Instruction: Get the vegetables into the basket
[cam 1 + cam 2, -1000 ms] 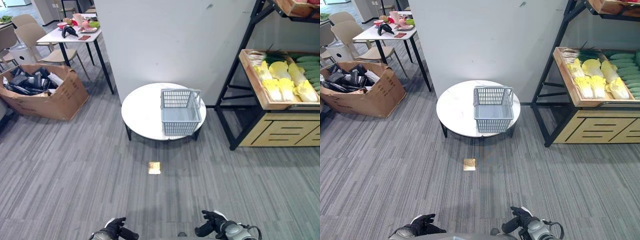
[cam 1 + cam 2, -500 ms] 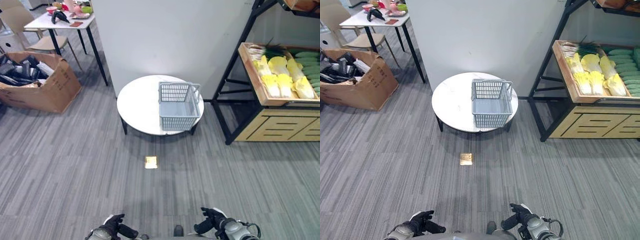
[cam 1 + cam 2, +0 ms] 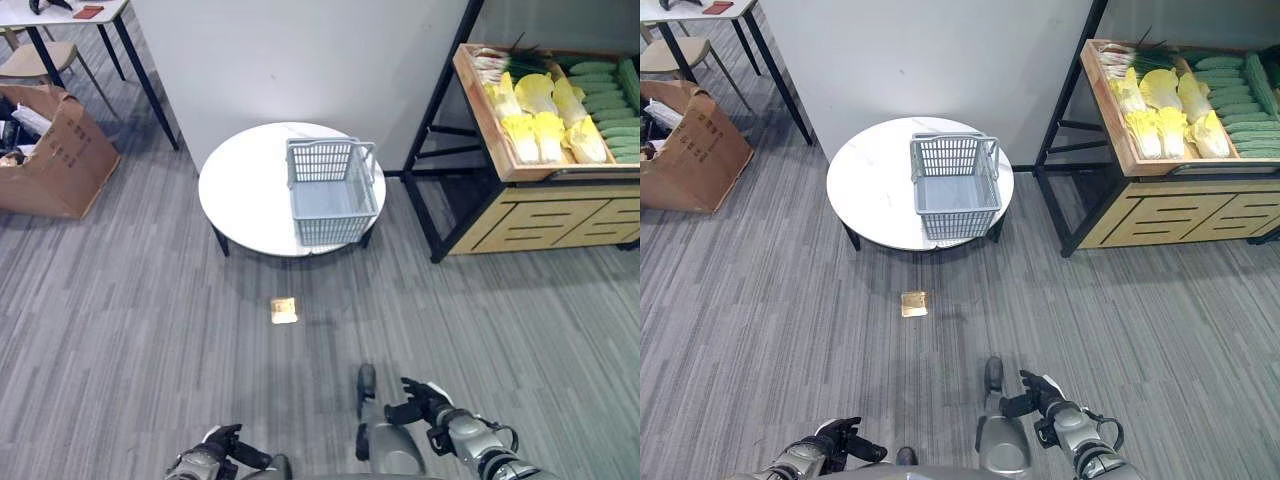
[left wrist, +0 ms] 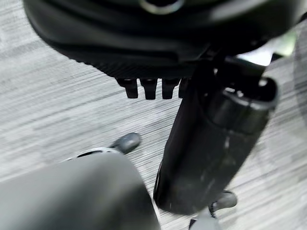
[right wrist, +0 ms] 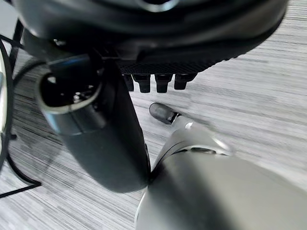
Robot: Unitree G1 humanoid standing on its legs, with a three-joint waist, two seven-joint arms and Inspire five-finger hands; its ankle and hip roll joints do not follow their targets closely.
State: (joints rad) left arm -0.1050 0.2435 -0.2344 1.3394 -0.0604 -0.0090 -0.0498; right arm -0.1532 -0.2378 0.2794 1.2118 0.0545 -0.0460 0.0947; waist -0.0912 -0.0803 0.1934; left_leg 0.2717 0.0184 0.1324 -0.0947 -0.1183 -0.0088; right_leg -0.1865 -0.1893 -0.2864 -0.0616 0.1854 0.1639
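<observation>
Currently, the grey plastic mesh basket (image 3: 331, 190) with its wire handle stands upright on the round white low table (image 3: 245, 190), toward the table's 3 o'clock edge, and nothing can be seen inside it. The vegetables lie on the wooden tray shelf (image 3: 480, 120) of the black metal rack, at about 2 o'clock from the basket and well apart from it: pale yellow-green napa cabbages (image 3: 540, 125) in a group, with dark green cucumbers (image 3: 605, 100) just beside them at their 3 o'clock. A small square brass floor plate (image 3: 284, 310) sits on the grey striped carpet, near the table at its 6 o'clock. A brown cardboard box (image 3: 50, 150) stands well apart at the table's 9 o'clock. The left hand (image 3: 225, 448) hangs low at 7 o'clock in the head views, fingers open, grasping nothing. The right hand (image 3: 425, 400) hangs at 5 o'clock, likewise open and empty; both wrist views show short fingertips over bare carpet.
</observation>
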